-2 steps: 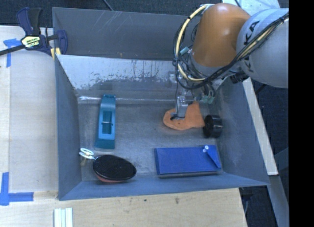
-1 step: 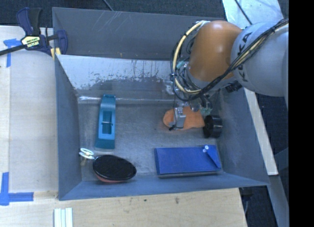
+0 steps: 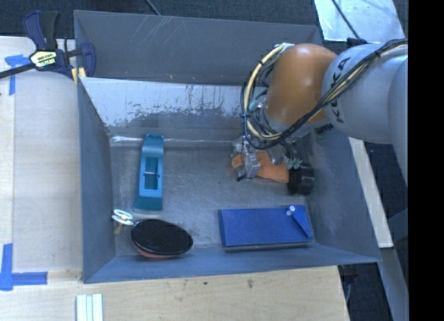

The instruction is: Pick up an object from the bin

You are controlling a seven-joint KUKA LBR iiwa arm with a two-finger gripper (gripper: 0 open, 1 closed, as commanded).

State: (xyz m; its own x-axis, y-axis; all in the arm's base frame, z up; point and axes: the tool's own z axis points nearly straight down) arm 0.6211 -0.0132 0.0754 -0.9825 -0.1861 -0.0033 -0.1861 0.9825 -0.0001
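Hand (image 3: 246, 161) is low in the right-centre of the bin (image 3: 201, 49), right at an orange flat piece (image 3: 272, 172). A black blocky thing (image 3: 300, 177) sits just beside that. The view there is cluttered, so I can't tell if the hand is apart or together, or whether anything is gripped.

Reads as the grasp stage, probably on the orange piece. Next move needs a confirmed clamp, then a straight lift clear of the blue flat case (image 3: 265, 227) nearby. The blue tape dispenser (image 3: 151, 172) is well apart, at left.
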